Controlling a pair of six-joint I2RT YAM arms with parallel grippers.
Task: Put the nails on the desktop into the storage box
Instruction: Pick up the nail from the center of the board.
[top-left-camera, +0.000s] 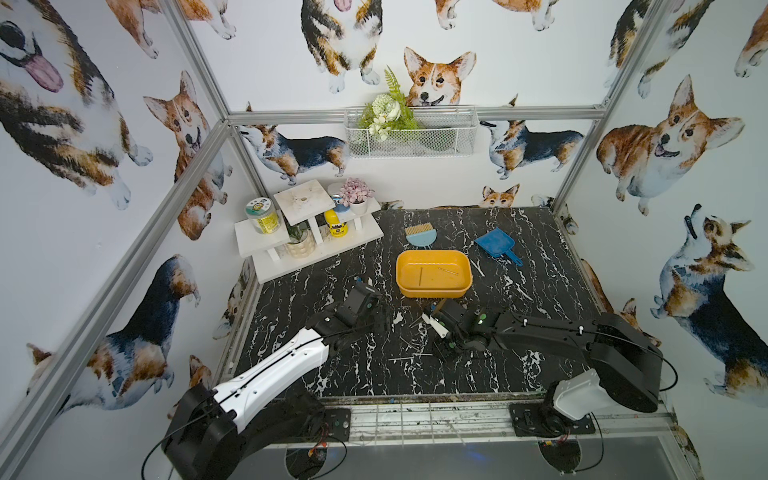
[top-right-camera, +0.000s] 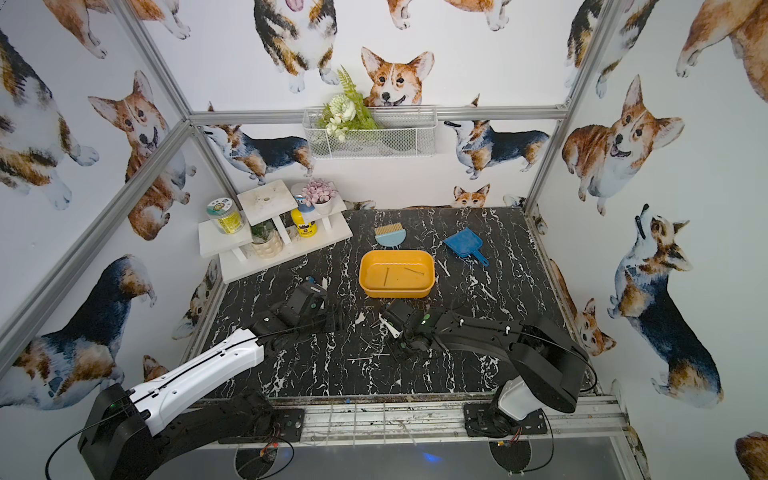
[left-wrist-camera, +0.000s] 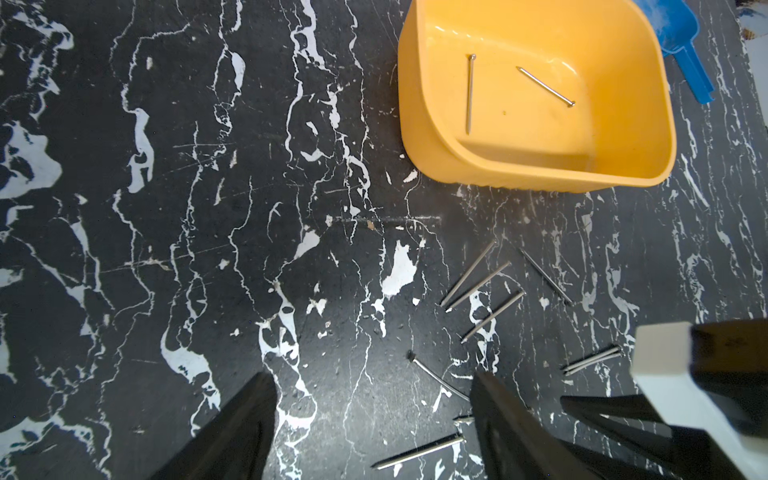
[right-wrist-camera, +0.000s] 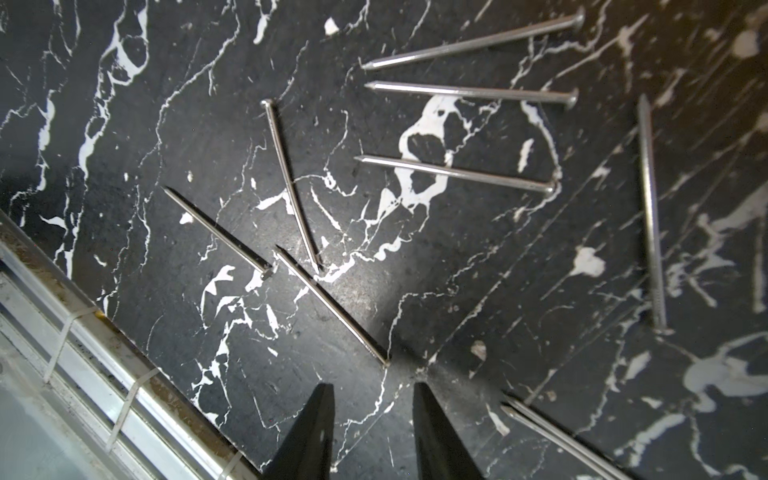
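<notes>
The yellow storage box (top-left-camera: 432, 293) (left-wrist-camera: 436, 158) stands mid-desktop with two nails (left-wrist-camera: 470, 93) lying in it. Several more nails (top-left-camera: 409, 357) (left-wrist-camera: 492, 316) (right-wrist-camera: 457, 172) lie scattered on the black marble desktop (top-left-camera: 519, 332) in front of the box. My left gripper (left-wrist-camera: 372, 376) is wide open over the desktop, left of the pile. One nail (left-wrist-camera: 419, 456) lies between its fingers without being gripped, close to one of them. My right gripper (right-wrist-camera: 374, 385) (top-left-camera: 444, 353) points down among the nails. Its jaws stand a narrow gap apart with nothing between them. A nail's head (right-wrist-camera: 384, 363) lies just ahead of the tips.
A blue dustpan (top-left-camera: 496, 245) and a small brush (top-left-camera: 420, 237) lie behind the box. The white tiered shelf (top-left-camera: 307, 245) with jars and pots fills the back left corner. A wire basket (top-left-camera: 411, 133) hangs on the back wall. A metal rail (right-wrist-camera: 83, 340) runs along the desktop's front edge.
</notes>
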